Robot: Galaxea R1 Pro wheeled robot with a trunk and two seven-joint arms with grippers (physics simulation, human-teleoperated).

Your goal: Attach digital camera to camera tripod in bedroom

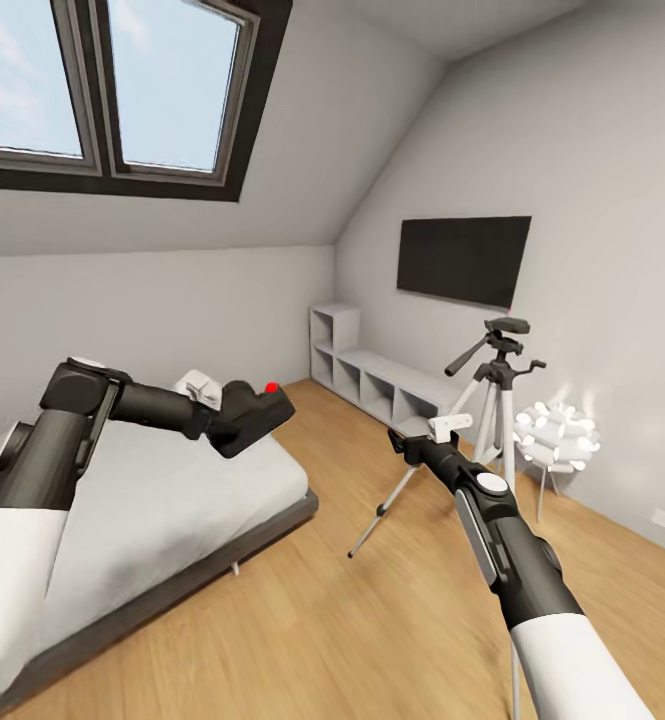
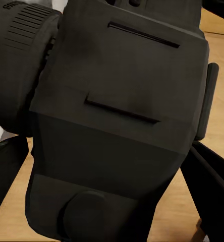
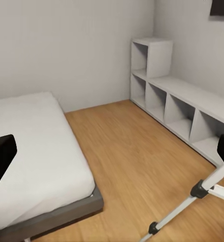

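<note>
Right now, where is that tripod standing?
In the head view the camera tripod stands on the wood floor at the right, below the wall TV, between the low white shelf and the white ball lamp.

Grey walls, sloped ceiling with skylight [image 1: 107, 85]. Light wood floor [image 1: 302, 620]. White bed [image 1: 162, 500], wall-mounted TV [image 1: 463, 259], low white cubby shelf [image 3: 185, 108], ball-cluster lamp [image 1: 557, 436].

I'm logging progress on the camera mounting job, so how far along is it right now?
Done: the small black digital camera with the red button is picked up, held by the left gripper above the grey-framed white bed. In hand: carrying it to the silver-legged camera tripod, whose black head is bare. Left: seating the camera there. The right gripper, open, points toward the tripod.
</note>
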